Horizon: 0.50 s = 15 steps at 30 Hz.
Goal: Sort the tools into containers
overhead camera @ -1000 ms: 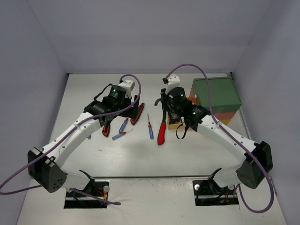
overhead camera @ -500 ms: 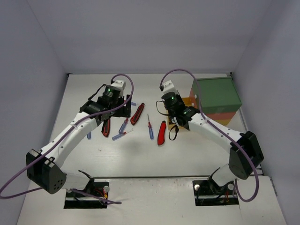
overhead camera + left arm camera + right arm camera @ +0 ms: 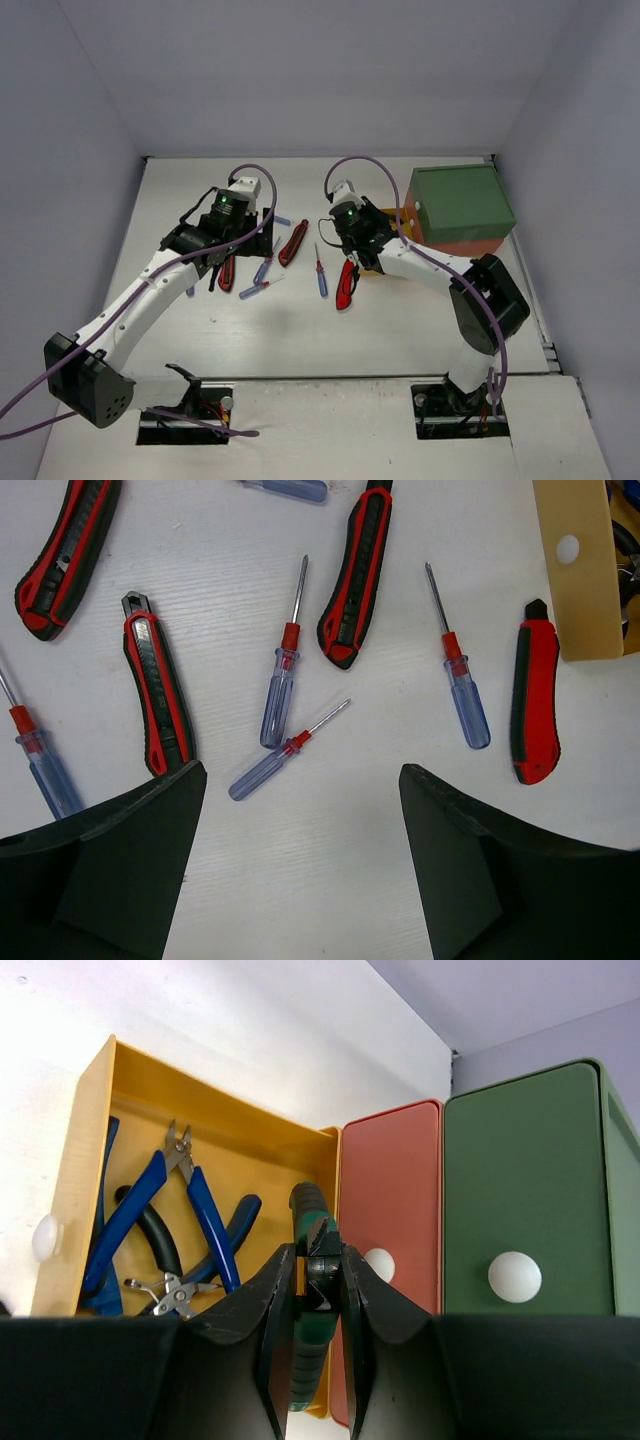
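Note:
My right gripper [image 3: 318,1260] is shut on green-handled pliers [image 3: 312,1215], held over the pulled-out yellow drawer [image 3: 88,1150]. That drawer holds blue-handled pliers [image 3: 205,1215] and a black-handled pair [image 3: 158,1240]. The red drawer [image 3: 390,1180] and green drawer [image 3: 525,1160] are shut. My left gripper [image 3: 300,810] hangs open above the table with nothing between its fingers. Ahead of it lie red utility knives [image 3: 158,690], [image 3: 355,575], [image 3: 535,705] and blue screwdrivers [image 3: 283,680], [image 3: 460,680], [image 3: 275,765]. In the top view the right gripper [image 3: 365,240] is left of the stacked unit [image 3: 460,200].
Another red knife [image 3: 65,550] and a screwdriver [image 3: 40,765] lie at the left of the left wrist view. The yellow drawer's front [image 3: 575,570] juts toward the tools. Grey walls enclose the table on three sides [image 3: 100,120].
My right gripper has moved right and down over the drawer, still holding the green pliers. My left gripper has drifted left, staying open.

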Motion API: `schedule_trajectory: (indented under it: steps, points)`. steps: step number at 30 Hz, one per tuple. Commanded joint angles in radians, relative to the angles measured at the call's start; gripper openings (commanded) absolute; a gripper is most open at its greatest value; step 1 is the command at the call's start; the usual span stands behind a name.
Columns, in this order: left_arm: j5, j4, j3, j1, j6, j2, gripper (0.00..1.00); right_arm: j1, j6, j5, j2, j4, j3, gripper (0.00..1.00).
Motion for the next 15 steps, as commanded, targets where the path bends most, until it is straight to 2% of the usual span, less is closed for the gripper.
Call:
schedule_trajectory:
  steps: [1, 15]
  points:
    - [-0.018, 0.02, 0.002, 0.012, -0.008, -0.038, 0.75, -0.001, -0.074, 0.105, 0.026, 0.137, 0.014, 0.0]
    - [-0.006, 0.006, 0.001, 0.017, 0.014, -0.06, 0.75, -0.048, -0.121, 0.123, 0.124, 0.226, 0.004, 0.0]
